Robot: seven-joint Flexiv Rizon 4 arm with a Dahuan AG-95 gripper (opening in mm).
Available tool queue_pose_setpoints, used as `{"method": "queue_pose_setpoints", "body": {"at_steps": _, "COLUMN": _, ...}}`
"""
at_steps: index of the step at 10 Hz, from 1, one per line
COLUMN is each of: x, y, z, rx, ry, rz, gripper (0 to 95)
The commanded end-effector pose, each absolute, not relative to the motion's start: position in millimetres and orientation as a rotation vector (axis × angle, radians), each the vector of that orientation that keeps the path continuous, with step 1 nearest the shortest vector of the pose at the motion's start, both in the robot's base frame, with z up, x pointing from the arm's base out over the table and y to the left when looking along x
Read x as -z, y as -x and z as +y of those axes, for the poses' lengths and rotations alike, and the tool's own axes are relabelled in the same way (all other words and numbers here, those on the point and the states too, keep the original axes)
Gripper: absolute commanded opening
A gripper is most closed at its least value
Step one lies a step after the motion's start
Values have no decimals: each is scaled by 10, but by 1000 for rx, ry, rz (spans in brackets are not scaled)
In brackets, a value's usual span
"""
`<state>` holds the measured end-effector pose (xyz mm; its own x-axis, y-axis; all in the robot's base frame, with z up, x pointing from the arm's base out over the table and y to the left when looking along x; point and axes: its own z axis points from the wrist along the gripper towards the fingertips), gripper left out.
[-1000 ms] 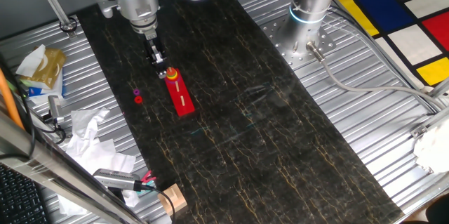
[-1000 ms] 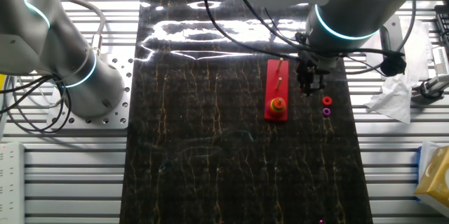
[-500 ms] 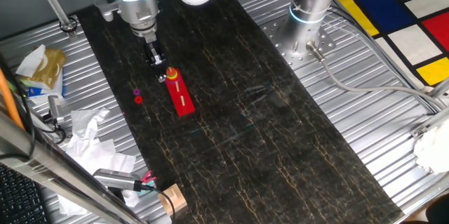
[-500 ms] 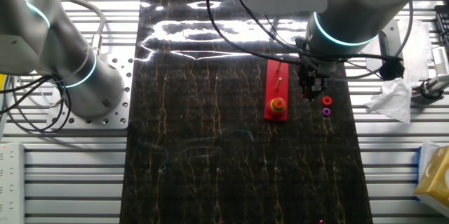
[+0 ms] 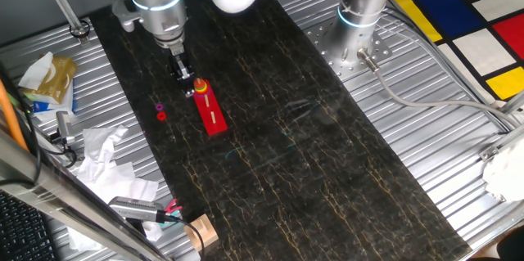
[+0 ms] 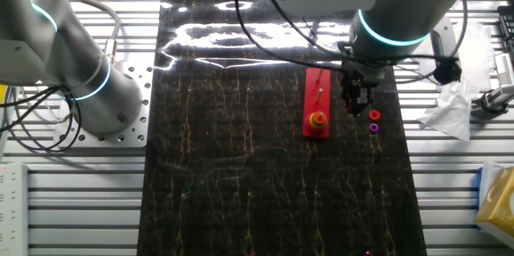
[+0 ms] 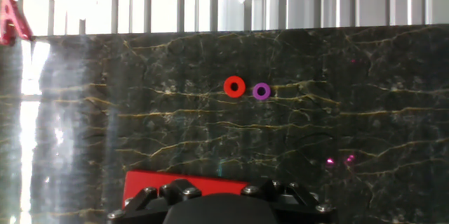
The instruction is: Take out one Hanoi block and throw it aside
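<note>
The orange-red Hanoi block (image 5: 161, 116) lies flat on the dark mat, left of the long red peg board (image 5: 210, 112), with a tiny purple ring (image 5: 159, 107) beside it. It also shows in the other fixed view (image 6: 374, 115) and in the hand view (image 7: 234, 87). A small stack of discs (image 5: 199, 87) sits on the board's far peg. My gripper (image 5: 187, 86) hangs low just beside that stack, between board and block (image 6: 352, 108). Its fingers are about half open, and they hold nothing. The hand view shows only the gripper body, not the fingertips.
Crumpled white paper (image 5: 102, 150) and a yellow packet (image 5: 53, 77) lie off the mat's left side, and a small wooden block sits on its left edge. A second arm's base (image 5: 360, 15) stands at the back right. The purple ring also shows in the hand view (image 7: 261, 91).
My gripper has shifted slightly away from the peg stack toward the side where the loose rings lie. The rings and the board have not moved.
</note>
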<state>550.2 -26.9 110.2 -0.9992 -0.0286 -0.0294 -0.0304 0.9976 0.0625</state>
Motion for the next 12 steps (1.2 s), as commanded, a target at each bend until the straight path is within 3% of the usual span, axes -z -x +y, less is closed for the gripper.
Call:
{"method": "queue_pose_setpoints", "body": {"at_steps": 1, "x": -1062, "y": -5491, "z": -315, "rx": -93, "ry": 52, "rz": 3109, "gripper": 570}}
{"method": "queue_pose_setpoints", "body": {"at_steps": 12, "x": -852, "y": -5255, "z": -458, "rx": -91, "ry": 52, "rz": 3110, "gripper": 570}}
